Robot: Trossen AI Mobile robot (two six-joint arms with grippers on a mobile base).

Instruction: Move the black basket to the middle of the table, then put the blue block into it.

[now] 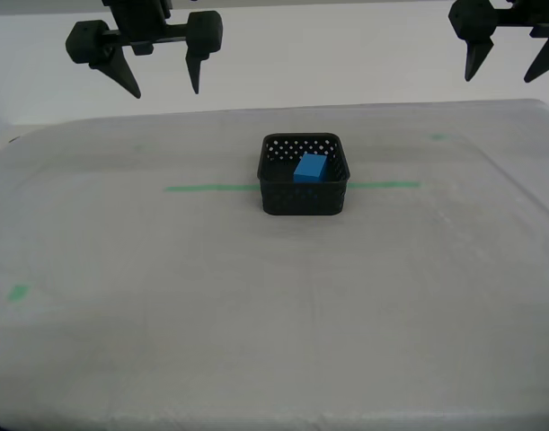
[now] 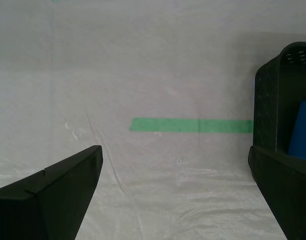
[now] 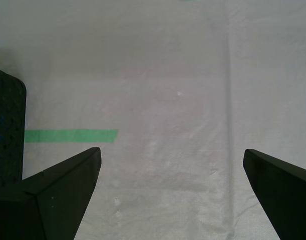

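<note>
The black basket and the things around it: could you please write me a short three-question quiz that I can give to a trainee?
1. True or false: the blue block lies inside the black basket.
2. Pick one. In the exterior view, the green tape line on the table shows: A) on both sides of the basket; B) only on the view's left of it; C) only along the table's near edge.
3. Fill the gap: my first claw and my second claw hang above the table, both ____ and holding nothing.

Key: 1 true; 2 A; 3 open.
</note>
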